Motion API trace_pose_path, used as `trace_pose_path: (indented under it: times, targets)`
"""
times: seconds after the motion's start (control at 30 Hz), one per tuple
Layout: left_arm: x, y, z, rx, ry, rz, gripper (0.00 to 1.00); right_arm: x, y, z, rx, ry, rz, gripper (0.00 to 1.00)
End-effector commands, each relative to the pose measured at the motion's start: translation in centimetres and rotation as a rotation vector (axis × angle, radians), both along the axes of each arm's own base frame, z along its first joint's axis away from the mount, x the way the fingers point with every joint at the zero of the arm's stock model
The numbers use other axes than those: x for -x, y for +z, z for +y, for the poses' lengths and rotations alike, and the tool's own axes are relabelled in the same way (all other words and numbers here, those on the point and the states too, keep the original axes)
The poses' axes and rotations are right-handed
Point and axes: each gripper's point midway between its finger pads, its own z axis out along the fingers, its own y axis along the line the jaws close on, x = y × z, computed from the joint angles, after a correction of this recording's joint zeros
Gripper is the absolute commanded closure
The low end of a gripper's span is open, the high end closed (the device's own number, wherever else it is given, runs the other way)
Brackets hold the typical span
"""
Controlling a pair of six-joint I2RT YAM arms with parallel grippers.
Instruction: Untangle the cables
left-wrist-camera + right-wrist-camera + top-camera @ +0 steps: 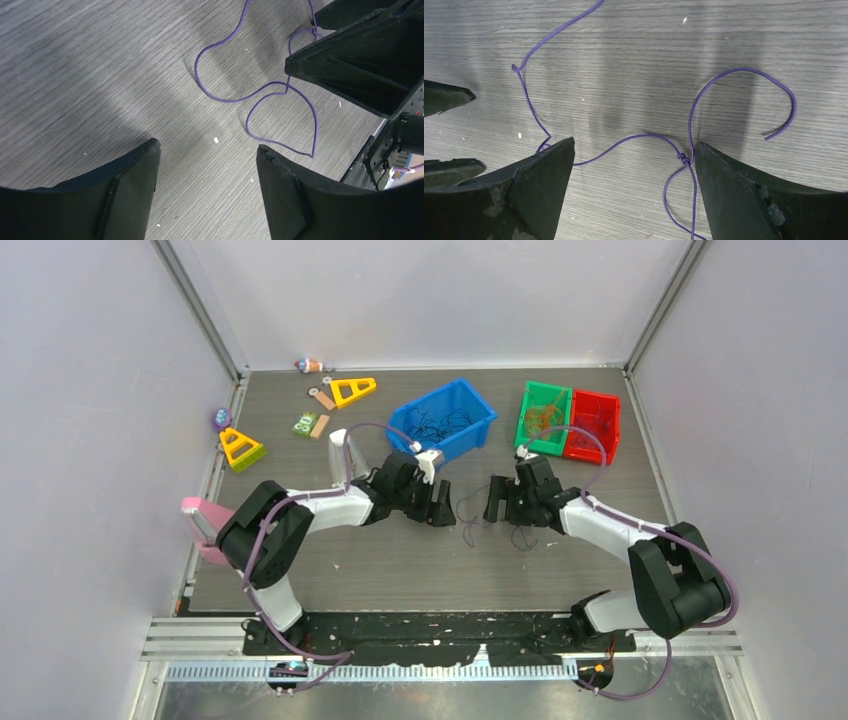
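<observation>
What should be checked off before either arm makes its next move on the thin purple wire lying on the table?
1. The left gripper is open and empty: ok.
2. The right gripper is open and empty: ok.
3. The thin purple wire lies loose on the grey wood-grain tabletop, between the two grippers: ok.
4. The small knot is in view, between the right gripper's fingers: ok, though close to one finger.
5. The wire is free of knots: not ok, the knot is tied.
6. The wire is clear of the fingers: cannot tell. One stretch passes behind a finger of the right gripper.
</observation>
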Motion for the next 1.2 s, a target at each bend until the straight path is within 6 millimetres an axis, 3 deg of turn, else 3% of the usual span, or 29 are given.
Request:
trace_pose_path:
  times: [0.0, 0.43, 0.7, 0.93, 1.03, 1.17]
  targets:
    - [-0.3, 1.7, -2.1, 0.074, -0.043, 0.000, 0.32, -0.3, 1.8, 1.4, -0.080, -0.003, -0.036, 0.05]
    - [1.8, -0.6, -4.2, 0.046, -0.083, 0.082, 0.59, 0.7, 2.3, 5.0, -0.305, 0.025, 0.022, 0.05]
    - [2.0, -1.7, -4.1, 0.020, -0.072, 0.110, 0.63, 1.7, 1.8, 5.6, -0.234, 0.054, 0.039, 0.05]
    - [2.0, -1.9, -4.0, 0.024, -0.061, 0.120, 0.65, 2.4, 0.7, 4.9, -0.071, 0.063, 0.040, 0.00]
    - [2.0, -1.8, -4.1, 0.030, -0.060, 0.122, 0.66, 2.8, 0.4, 5.4, -0.035, 0.080, 0.046, 0.06]
    - [1.8, -1.4, -4.0, 0.042, -0.049, 0.111, 0.67, 2.6, -0.2, 5.0, 0.049, 0.068, 0.031, 0.21]
